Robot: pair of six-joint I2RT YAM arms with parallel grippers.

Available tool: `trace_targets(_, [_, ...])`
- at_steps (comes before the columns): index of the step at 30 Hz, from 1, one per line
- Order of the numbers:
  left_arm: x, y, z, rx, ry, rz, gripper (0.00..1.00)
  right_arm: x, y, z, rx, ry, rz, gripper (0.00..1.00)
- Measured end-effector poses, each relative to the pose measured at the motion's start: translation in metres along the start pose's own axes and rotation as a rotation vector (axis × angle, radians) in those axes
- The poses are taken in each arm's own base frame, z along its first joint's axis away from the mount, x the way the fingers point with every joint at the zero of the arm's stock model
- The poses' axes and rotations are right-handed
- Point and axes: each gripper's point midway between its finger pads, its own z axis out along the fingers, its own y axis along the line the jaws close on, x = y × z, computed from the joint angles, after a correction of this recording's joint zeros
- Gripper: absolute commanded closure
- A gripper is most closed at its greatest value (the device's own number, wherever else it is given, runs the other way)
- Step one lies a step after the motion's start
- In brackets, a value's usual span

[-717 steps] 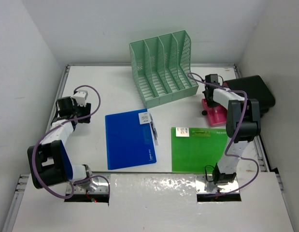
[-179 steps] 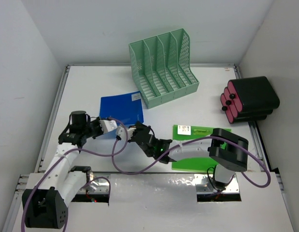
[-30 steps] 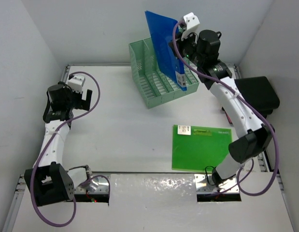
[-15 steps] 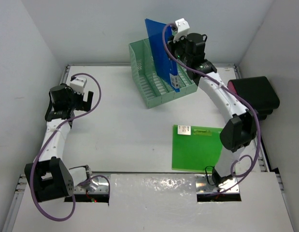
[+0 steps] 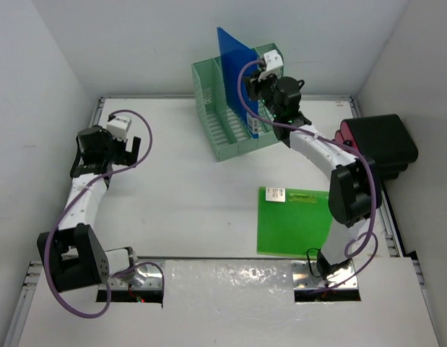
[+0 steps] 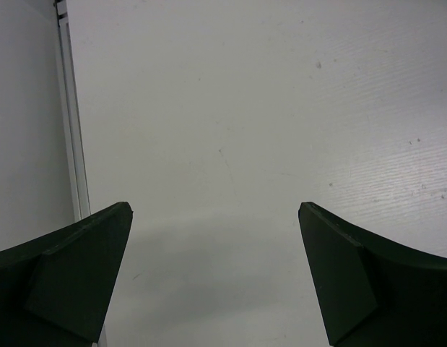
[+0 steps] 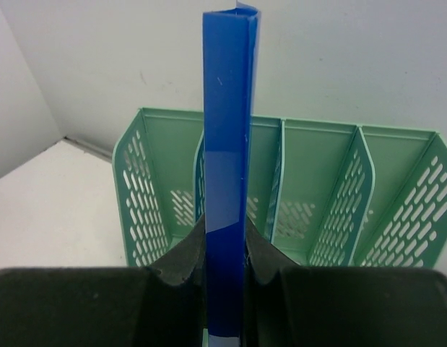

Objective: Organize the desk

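Where white walls (image 5: 136,43) box the desk (image 5: 194,181), green folder (image 5: 295,224) (flat) near front

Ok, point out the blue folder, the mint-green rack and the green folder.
blue folder (image 7: 224,144), right wrist view, on its spine.
mint-green rack (image 5: 206,108), top external view, on its left outer wall.
green folder (image 5: 292,224), top external view, middle of its cover.

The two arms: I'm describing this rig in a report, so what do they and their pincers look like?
Both the left arm and right arm have white tubular links, chunky black joints and a loose purple cable looping alongside. A small white box sits on each wrist. The left pincer and right pincer have dark, matte, wedge-shaped fingers. No markings show.
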Motion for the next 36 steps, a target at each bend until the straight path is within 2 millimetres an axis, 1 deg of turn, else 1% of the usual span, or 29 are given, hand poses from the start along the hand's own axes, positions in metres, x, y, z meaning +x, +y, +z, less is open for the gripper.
trace_targets(8, [0.01, -0.002, 0.012, 0.014, 0.027, -0.009, 0.0, 0.011, 0.004, -0.01, -0.01, -0.078, 0.007, 1.0])
trace_targets(11, [0.015, -0.003, 0.016, 0.021, 0.043, -0.013, 0.0, 0.009, 0.005, -0.024, -0.006, -0.1, 0.008, 1.0])
trace_targets(13, [0.016, -0.003, 0.017, 0.023, 0.048, -0.014, 0.0, 0.001, 0.005, -0.034, -0.001, -0.127, 0.004, 1.0])
trace_targets(15, [0.018, -0.003, 0.018, 0.025, 0.052, -0.016, 0.0, -0.016, 0.004, -0.041, 0.007, -0.175, -0.006, 1.0])
trace_targets(17, [0.019, -0.004, 0.019, 0.027, 0.055, -0.017, 0.0, -0.035, 0.003, -0.044, 0.014, -0.232, -0.012, 1.0])
trace_targets(18, [0.02, -0.004, 0.02, 0.029, 0.058, -0.018, 0.0, -0.041, 0.003, -0.044, 0.016, -0.254, -0.015, 1.0])
trace_targets(19, [0.02, -0.004, 0.02, 0.031, 0.058, -0.019, 0.0, -0.046, 0.003, -0.045, 0.018, -0.274, -0.016, 1.0])
trace_targets(21, [0.021, -0.005, 0.022, 0.035, 0.061, -0.02, 0.0, -0.05, 0.002, -0.045, 0.022, -0.29, -0.016, 1.0])
trace_targets(26, [0.02, -0.005, 0.022, 0.035, 0.059, -0.019, 0.0, -0.043, 0.002, -0.039, 0.027, -0.305, -0.007, 1.0])
trace_targets(28, [0.018, -0.004, 0.022, 0.034, 0.056, -0.018, 0.0, -0.029, 0.003, -0.033, 0.023, -0.283, 0.001, 1.0])
trace_targets(32, [0.018, -0.004, 0.022, 0.034, 0.054, -0.017, 0.0, -0.009, 0.009, -0.024, -0.01, -0.267, 0.012, 1.0])
trace_targets(36, [0.018, -0.005, 0.022, 0.041, 0.051, -0.013, 0.0, 0.004, 0.016, -0.018, -0.051, -0.273, 0.014, 1.0])
